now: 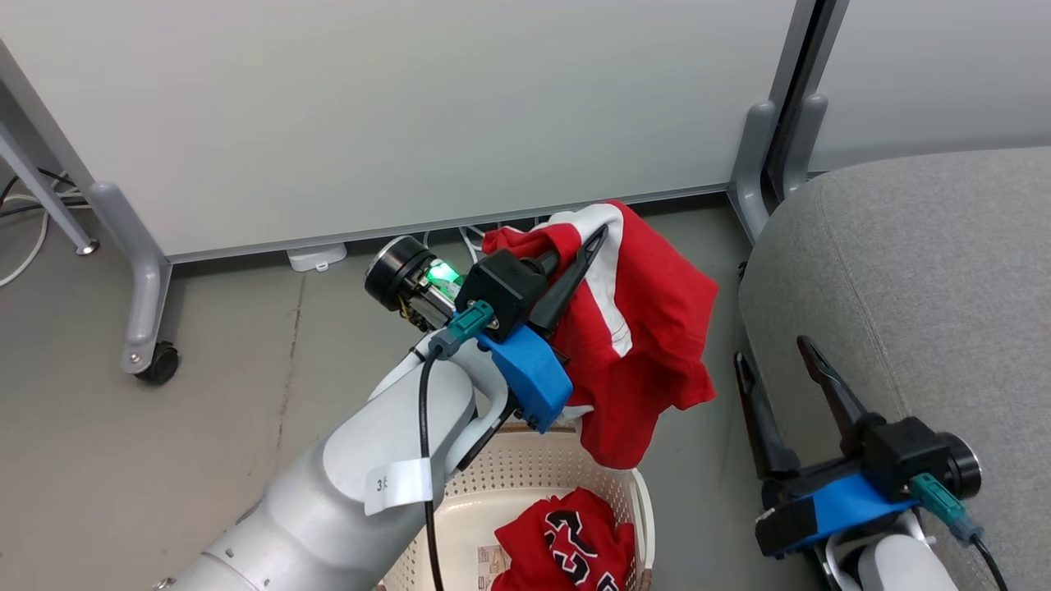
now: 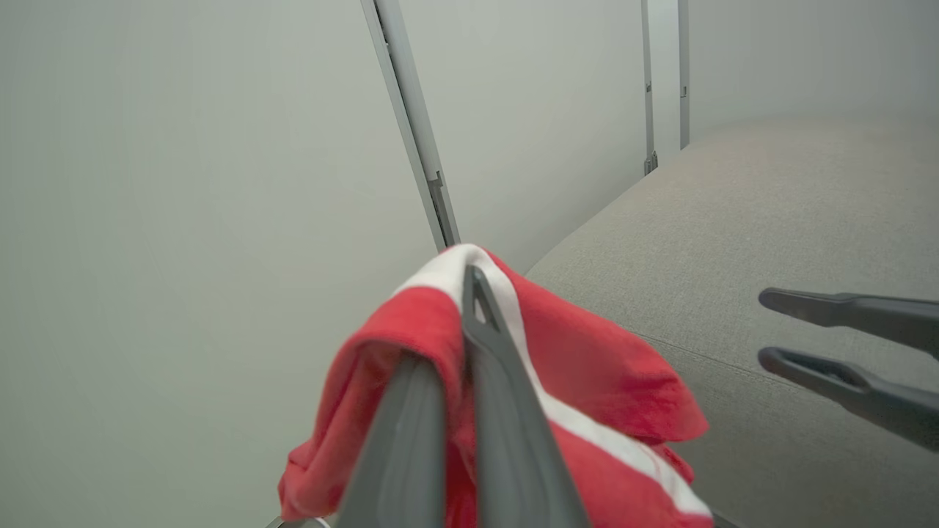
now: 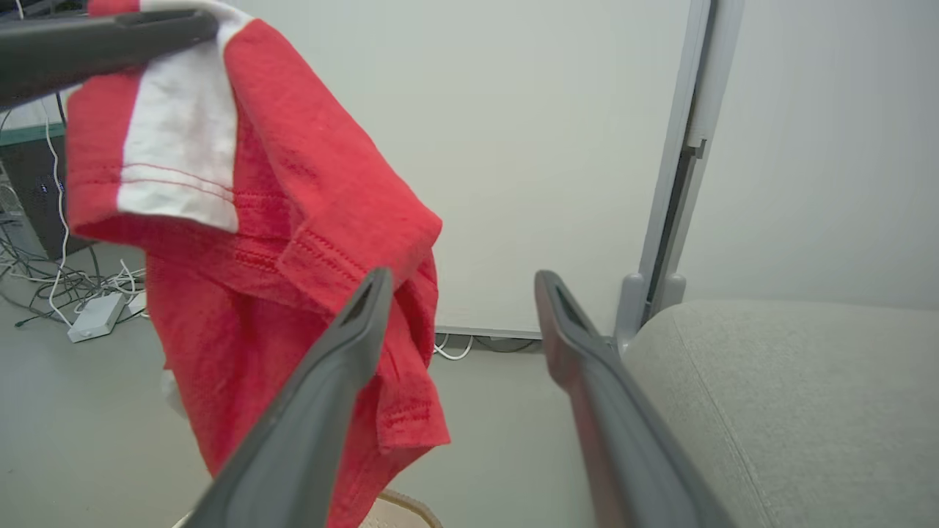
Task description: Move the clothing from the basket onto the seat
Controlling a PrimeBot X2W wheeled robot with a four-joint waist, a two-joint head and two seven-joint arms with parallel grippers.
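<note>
My left gripper is shut on a red garment with broad white stripes, which hangs in the air above the cream basket and left of the grey seat. In the left wrist view the fabric drapes over my left gripper, with the seat beyond. A second red garment with black-and-white numerals lies in the basket. My right gripper stands open and holds nothing by the seat's left edge. In the right wrist view it points past the hanging garment.
White partition panels stand behind on grey posts with castor feet. One post rises close to the seat's far left corner. Cables and a white power strip lie on the grey floor under the panels.
</note>
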